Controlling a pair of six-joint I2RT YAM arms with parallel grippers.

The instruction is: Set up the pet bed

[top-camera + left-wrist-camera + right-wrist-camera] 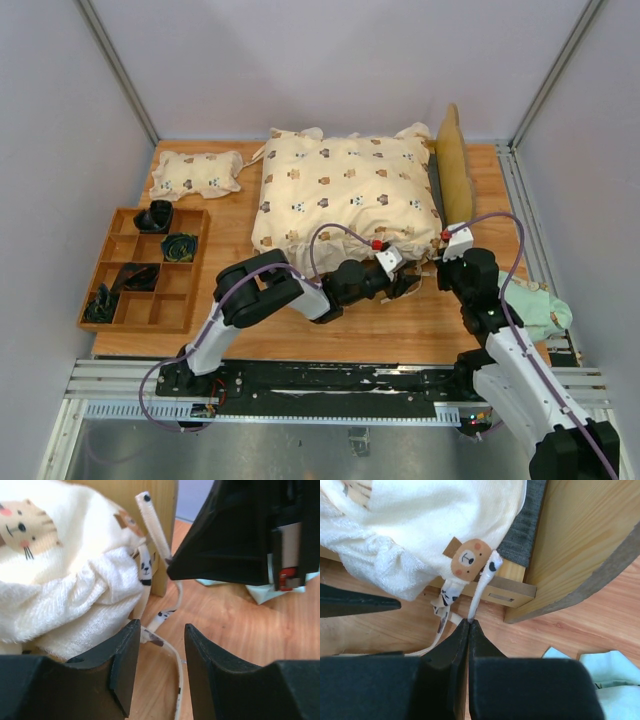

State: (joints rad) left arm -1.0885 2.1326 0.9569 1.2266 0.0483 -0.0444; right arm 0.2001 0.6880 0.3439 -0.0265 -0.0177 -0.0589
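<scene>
The right gripper (470, 624) is clamped on a quilt tie (481, 585) at the pet bed (570, 545)'s near corner. The left gripper (159, 655) is half open, empty.

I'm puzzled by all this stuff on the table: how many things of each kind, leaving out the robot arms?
Bear-print quilt: 1
Small matching pillow: 1
Pet bed: 1
Wooden compartment tray: 1
Dark cloth bundles in the tray: 4
Pale green cloth: 1
Total: 9
</scene>
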